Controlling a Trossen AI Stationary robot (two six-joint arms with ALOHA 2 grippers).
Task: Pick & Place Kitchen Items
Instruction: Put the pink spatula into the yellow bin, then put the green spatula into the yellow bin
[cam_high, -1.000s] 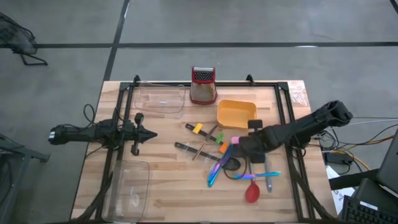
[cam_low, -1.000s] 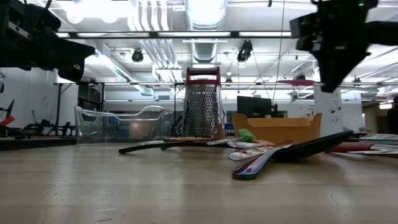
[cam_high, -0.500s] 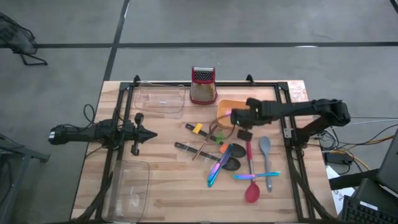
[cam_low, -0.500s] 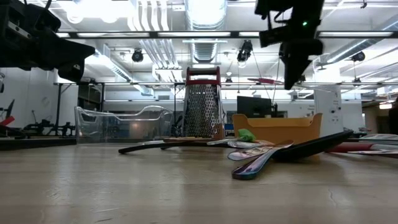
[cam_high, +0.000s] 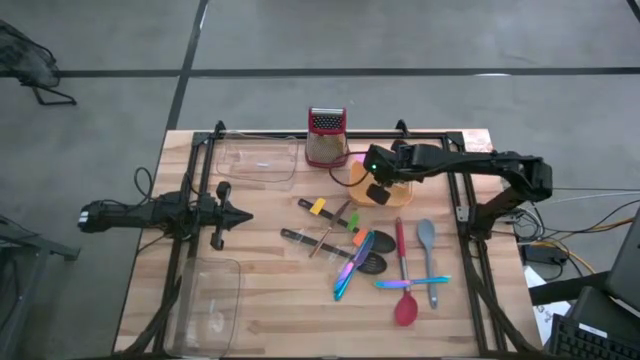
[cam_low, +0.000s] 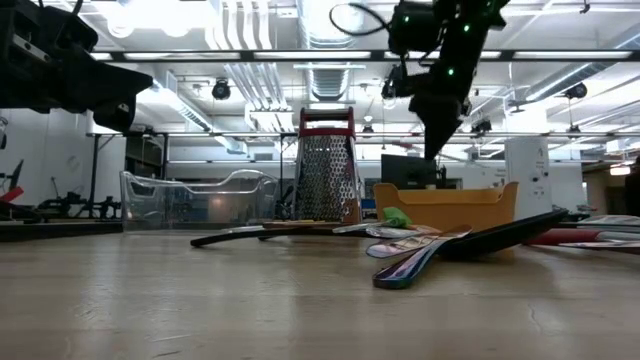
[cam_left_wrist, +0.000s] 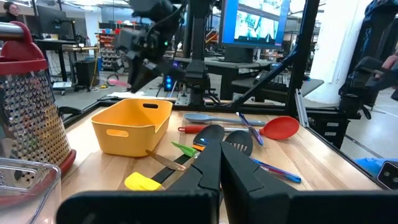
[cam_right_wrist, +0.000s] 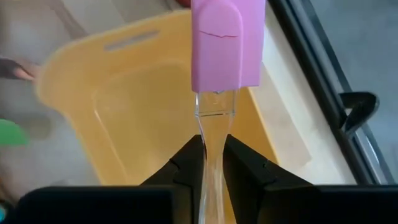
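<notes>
My right gripper (cam_right_wrist: 214, 155) hangs over the orange tub (cam_right_wrist: 143, 118) at the table's far right, shut on a spatula with a pink head (cam_right_wrist: 227, 43) and a clear handle. In the high view the right gripper (cam_high: 378, 188) covers most of the tub (cam_high: 402, 196). On the table nearer the front lie the other kitchen items: a grey spatula (cam_high: 427, 236), a red spoon (cam_high: 404, 309), a black slotted spoon (cam_high: 372, 263) and small coloured cutlery (cam_high: 345, 278). My left gripper (cam_high: 246, 214) waits shut at the left, holding nothing. My right gripper pinches the spatula's clear handle (cam_right_wrist: 214, 127) between its two fingers. The fingers slant down from the table's right. The spatula sticks out forward along the fingers, its pink head beyond them, lifted clear above the inside of the orange tub.
A steel box grater with a red top (cam_high: 326, 137) stands just left of the tub at the far edge. One clear tray (cam_high: 258, 160) sits at the far left and another (cam_high: 210, 300) at the near left. A black frame rail (cam_right_wrist: 323, 68) runs beside the tub.
My right gripper has swung from above the utensil pile toward the table's far edge and a little left, rolling as it went. It carries the pink spatula, which has gone from beside the pile to above the orange tub.
</notes>
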